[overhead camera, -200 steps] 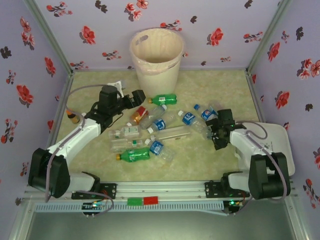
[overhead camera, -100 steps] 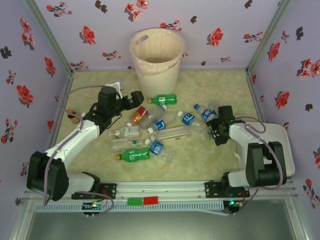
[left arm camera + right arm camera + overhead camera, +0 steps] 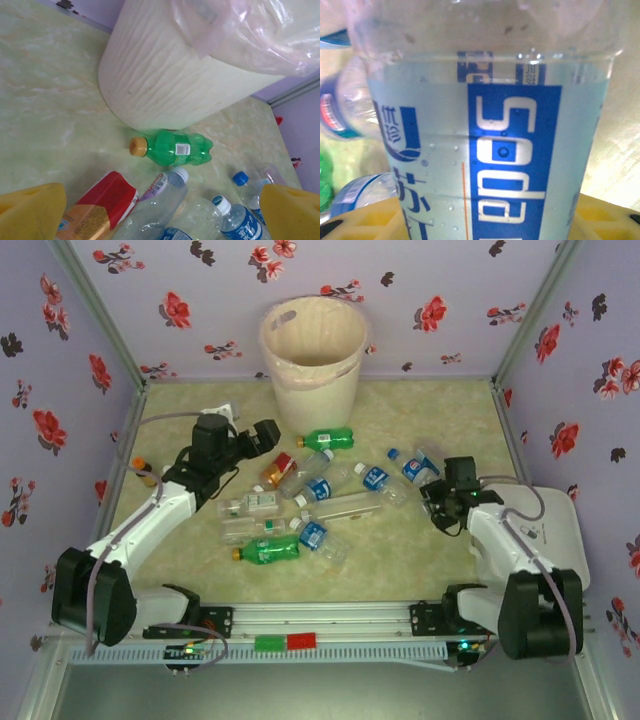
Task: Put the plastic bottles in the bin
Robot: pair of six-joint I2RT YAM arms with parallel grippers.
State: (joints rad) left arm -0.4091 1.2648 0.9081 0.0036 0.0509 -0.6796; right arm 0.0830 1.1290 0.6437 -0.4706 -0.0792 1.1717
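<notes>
We saw our right gripper [image 3: 440, 502] clamped on a blue-labelled clear bottle [image 3: 485, 150]; our left gripper [image 3: 266, 434] hung spread wide near the bin [image 3: 318, 390].

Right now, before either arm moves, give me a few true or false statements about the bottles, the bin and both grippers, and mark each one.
1. The bin lies tipped on its side. False: it stands upright.
2. The green bottle lying beside the bin has a yellow cap. True.
3. The left gripper grips a bottle. False: it is open and holds nothing.
4. The right gripper has a clear blue-labelled bottle between its fingers. True.
</notes>
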